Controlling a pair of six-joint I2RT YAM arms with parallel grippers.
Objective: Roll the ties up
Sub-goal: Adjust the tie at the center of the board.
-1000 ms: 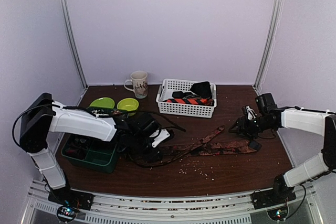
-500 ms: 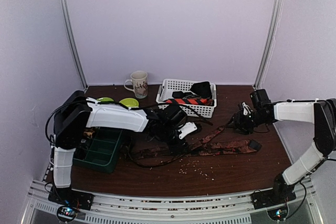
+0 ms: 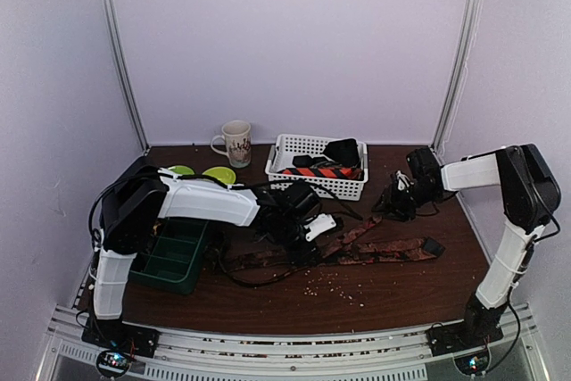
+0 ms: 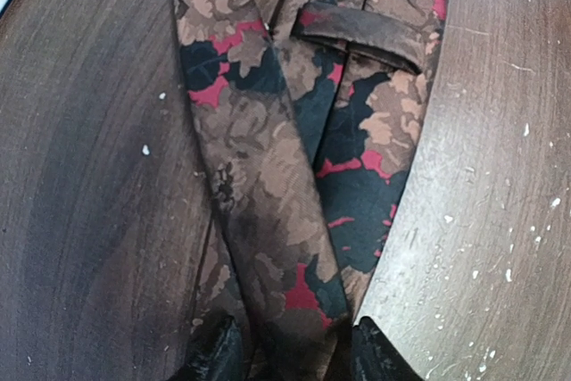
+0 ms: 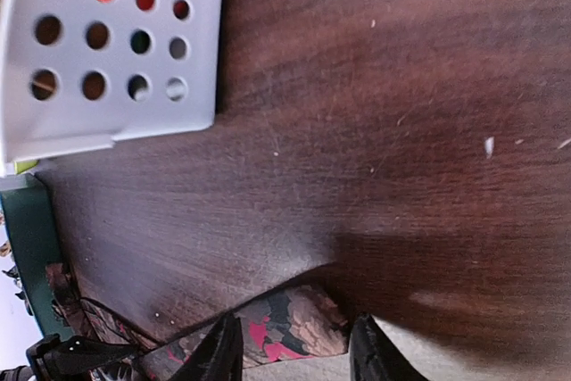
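A brown floral tie (image 3: pixel 375 252) with black and red patches lies flat across the middle of the table, its two lengths side by side. In the left wrist view the tie (image 4: pixel 268 158) runs between my fingers. My left gripper (image 3: pixel 308 227) (image 4: pixel 294 359) is open, low over the tie with one finger on each side. My right gripper (image 3: pixel 395 202) (image 5: pixel 293 350) is open at the tie's narrow tip (image 5: pixel 299 323), which lies between its fingers. An orange-red and navy striped tie (image 3: pixel 323 170) and black ties (image 3: pixel 343 151) lie in the white basket (image 3: pixel 312 188).
A mug (image 3: pixel 237 142) and green bowls (image 3: pixel 218 174) stand at the back left. A dark green bin (image 3: pixel 174 256) sits under the left arm. Crumbs (image 3: pixel 335 287) and a thin black cable (image 3: pixel 259 281) lie in front of the tie. The basket's wall (image 5: pixel 107 51) is near the right gripper.
My left gripper moved right along the tie to its middle and now holds still. My right gripper moved left and back, reaching the tie's narrow tip.
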